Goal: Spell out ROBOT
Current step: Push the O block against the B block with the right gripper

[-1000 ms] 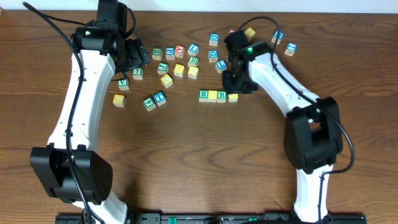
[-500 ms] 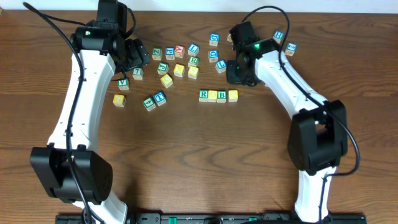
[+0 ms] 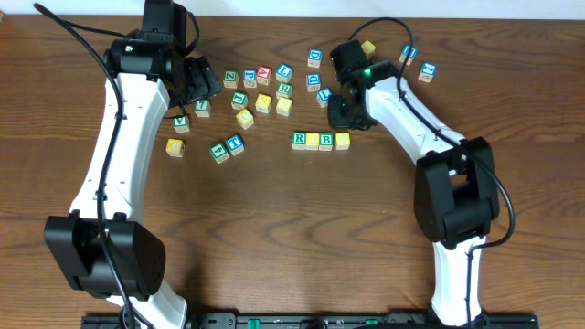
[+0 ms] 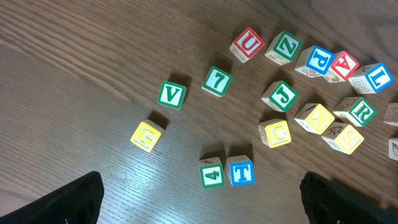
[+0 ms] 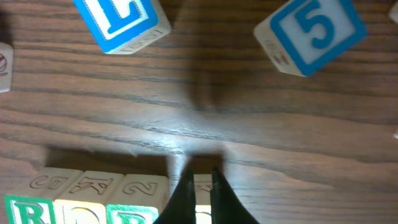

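Observation:
A row of letter blocks stands mid-table: green R (image 3: 299,140), yellow O (image 3: 313,140), green B (image 3: 326,140) and a yellow block (image 3: 343,140). My right gripper (image 3: 341,111) hovers just behind the row's right end. In the right wrist view its fingers (image 5: 199,186) are nearly together and hold nothing, above the row's last block (image 5: 203,183). A blue T block (image 3: 236,143) lies left of the row, next to a green 4 block (image 4: 212,173); it also shows in the left wrist view (image 4: 240,171). My left gripper (image 3: 196,80) is open and empty, high above the loose blocks.
Several loose blocks lie scattered behind the row, among them a blue L (image 5: 121,18) and a blue 5 (image 5: 311,31). A yellow G (image 4: 147,135), green V (image 4: 171,94) and green 7 (image 4: 217,81) lie at the left. More blocks sit at the back right (image 3: 427,70).
My right gripper has drawn back from the row's right end, leaving the yellow block in line with the others. The left arm has not moved.

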